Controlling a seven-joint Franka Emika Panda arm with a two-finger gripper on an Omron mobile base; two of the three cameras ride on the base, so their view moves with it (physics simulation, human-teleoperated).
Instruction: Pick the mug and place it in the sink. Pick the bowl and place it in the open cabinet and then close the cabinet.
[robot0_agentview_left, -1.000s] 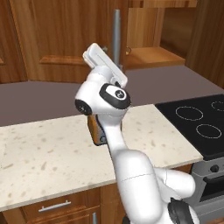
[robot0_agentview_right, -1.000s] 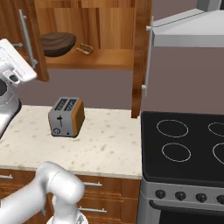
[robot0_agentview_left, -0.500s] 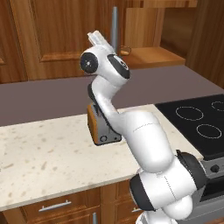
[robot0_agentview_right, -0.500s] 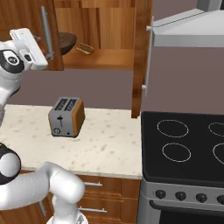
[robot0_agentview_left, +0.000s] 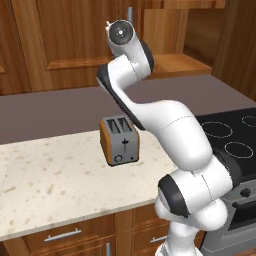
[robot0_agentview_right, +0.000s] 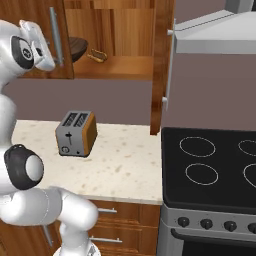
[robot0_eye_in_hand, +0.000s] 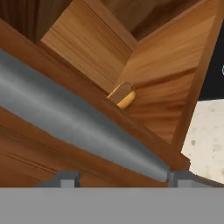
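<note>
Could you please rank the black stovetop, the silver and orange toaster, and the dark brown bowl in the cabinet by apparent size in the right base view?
1. Black stovetop, clearly largest, though nearest the camera.
2. Silver and orange toaster.
3. Dark brown bowl, smallest as seen, but partly hidden behind the cabinet door and farther away, so its true rank against the toaster is unsure.

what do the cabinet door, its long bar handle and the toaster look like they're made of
Cabinet door: medium-brown wood, going by the grain; smooth finish.
Bar handle: probably brushed metal, plain matte silver-grey.
Toaster: seemingly grey metal front and top with orange-brown side panels, perhaps wood or plastic; the render leaves that open.
</note>
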